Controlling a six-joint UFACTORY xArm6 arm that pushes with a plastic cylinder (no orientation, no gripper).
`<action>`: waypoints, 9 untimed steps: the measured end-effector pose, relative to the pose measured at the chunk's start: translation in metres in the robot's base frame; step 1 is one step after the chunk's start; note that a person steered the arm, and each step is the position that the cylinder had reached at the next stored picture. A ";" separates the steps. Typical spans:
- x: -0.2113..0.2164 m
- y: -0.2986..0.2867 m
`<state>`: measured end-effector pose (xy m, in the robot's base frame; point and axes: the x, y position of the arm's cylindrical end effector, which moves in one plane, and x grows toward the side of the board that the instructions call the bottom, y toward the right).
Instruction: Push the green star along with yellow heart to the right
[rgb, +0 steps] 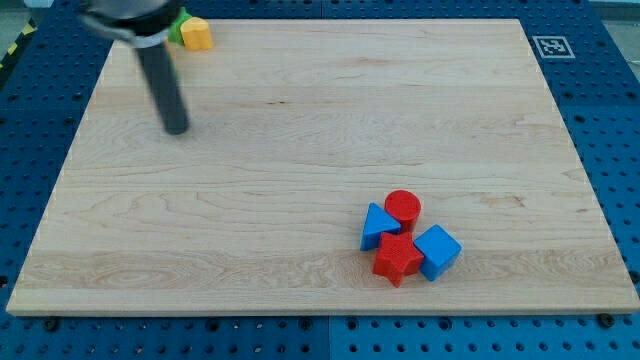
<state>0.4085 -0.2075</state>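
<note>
My tip (176, 128): bare rod end on wooden board (300, 150); no fingers to spread or pinch. Toward view's top, slightly right, near: yellow heart (197, 34), touching green star (177, 30), partly hidden behind rod. Well apart toward bottom right: red cylinder (403, 207), blue triangle (377, 226), red star (397, 259), blue cube (437, 250), clustered.

You see the small yellow heart block (197, 34) at the board's top-left edge, touching the green block (178, 27), probably the star, mostly hidden.
</note>
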 end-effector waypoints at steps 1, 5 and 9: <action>-0.008 -0.069; -0.198 -0.081; -0.217 -0.060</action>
<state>0.1914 -0.2673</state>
